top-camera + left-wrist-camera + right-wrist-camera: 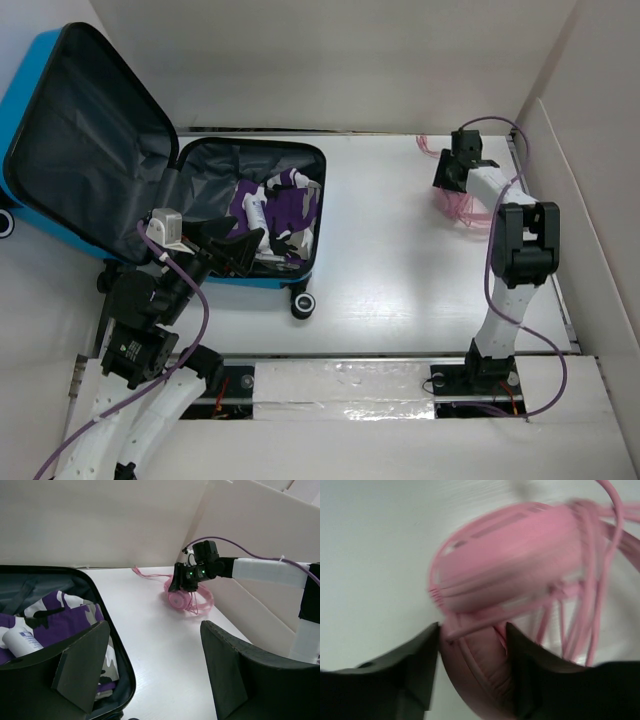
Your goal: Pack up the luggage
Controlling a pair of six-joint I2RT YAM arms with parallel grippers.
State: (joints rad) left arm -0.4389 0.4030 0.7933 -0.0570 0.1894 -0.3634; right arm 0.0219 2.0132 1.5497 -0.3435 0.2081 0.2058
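The bright-blue luggage (90, 140) lies open at the far left, its lid propped up and showing dark grey lining. A purple camouflage cloth (285, 205) and a white bottle (255, 212) lie in its base. My left gripper (235, 250) hovers open over the near part of the luggage (95, 592), with nothing between the fingers of this gripper (155, 630). At the far right, my right gripper (455, 180) is down on the pink headphones (462, 208). In the right wrist view its gripper (472, 627) clasps an ear cushion of the headphones (510, 565) from both sides.
White walls enclose the table on the left, back and right. The headphones' pink cable (150, 573) trails along the back wall. A caster wheel (304, 304) sticks out at the luggage's near corner. The rail (340, 385) holding the arm bases runs along the near edge.
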